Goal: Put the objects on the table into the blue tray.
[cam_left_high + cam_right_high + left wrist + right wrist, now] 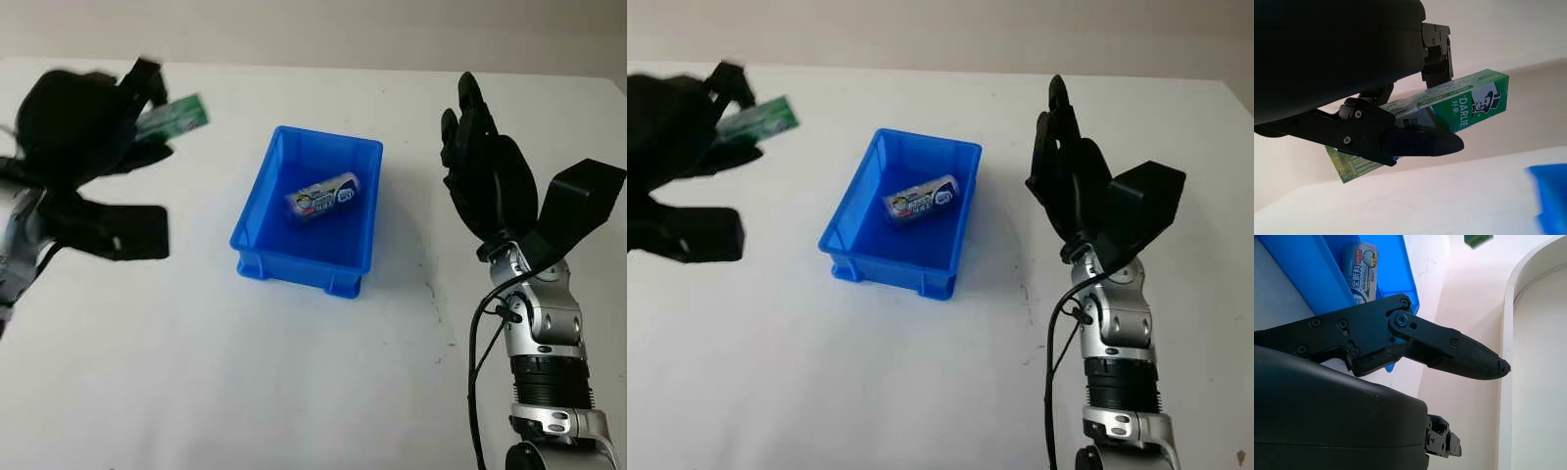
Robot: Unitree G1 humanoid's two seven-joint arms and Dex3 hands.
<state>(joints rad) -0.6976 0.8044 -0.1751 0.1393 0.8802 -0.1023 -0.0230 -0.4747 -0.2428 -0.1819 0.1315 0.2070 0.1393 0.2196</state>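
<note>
At the far left of the white table (245, 372), the left hand (83, 137) is lifted off the surface, and its black fingers (1420, 142) pinch a green toothpaste box (174, 116). One end of the box sticks out past the hand toward the blue tray (257, 220), tilted slightly upward. The wrist camera shows it clamped between a lower finger and the parts of the hand above it, with "DARLIE" printed on the green face. The hand's outline is smeared in both eye views, so the exact finger placement is hard to read there, and the middle of the box is covered by the hand.

On the tray's other side, the right hand (1073, 186) is raised above the table with the palm upright and the fingers pointing away from the robot. It is open and holds nothing. Its forearm rises from the bottom edge, with a black cable looped beside it.

The tray sits in the middle of the table between the two hands. A small white and blue tube-shaped packet (323, 197) lies inside it toward the far end, set at an angle. Its printing includes large Chinese characters, readable in the right wrist camera.
</note>
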